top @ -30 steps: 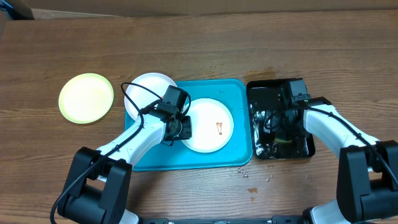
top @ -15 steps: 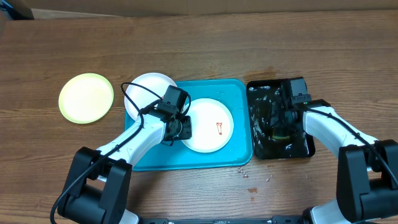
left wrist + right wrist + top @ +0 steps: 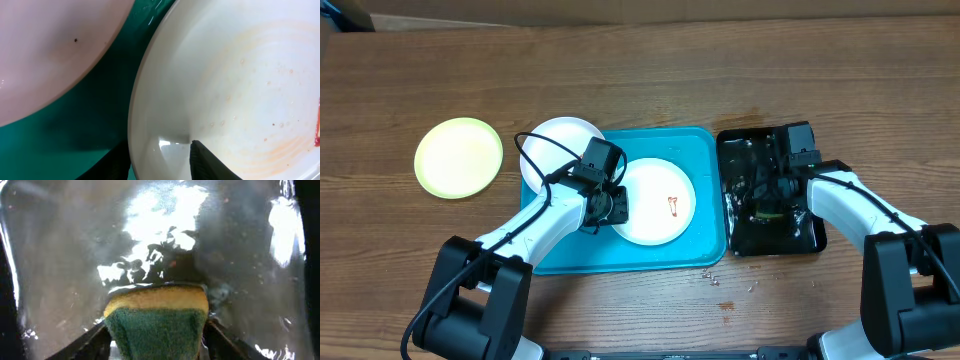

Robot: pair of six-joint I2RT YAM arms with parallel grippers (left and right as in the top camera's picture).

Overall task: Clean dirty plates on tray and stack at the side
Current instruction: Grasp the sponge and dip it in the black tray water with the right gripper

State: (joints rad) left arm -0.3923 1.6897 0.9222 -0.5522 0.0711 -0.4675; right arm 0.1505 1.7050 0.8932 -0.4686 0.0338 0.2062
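Observation:
On the turquoise tray lies a white plate with a red-brown smear right of its centre. My left gripper is part open at this plate's left rim, one finger under it and one finger on top. A second white plate overlaps the tray's upper left corner. The pale green-rimmed plate sits alone on the table at the left. My right gripper is low in the black tray, part open around a yellow and green sponge.
The glossy black tray stands right of the turquoise tray and holds water that glints. Small crumbs lie on the wood below the gap between the trays. A cardboard edge runs along the back.
The right gripper's jaws have narrowed onto the sponge, and the water in the black tray has shifted. The left arm and the plates have not moved.

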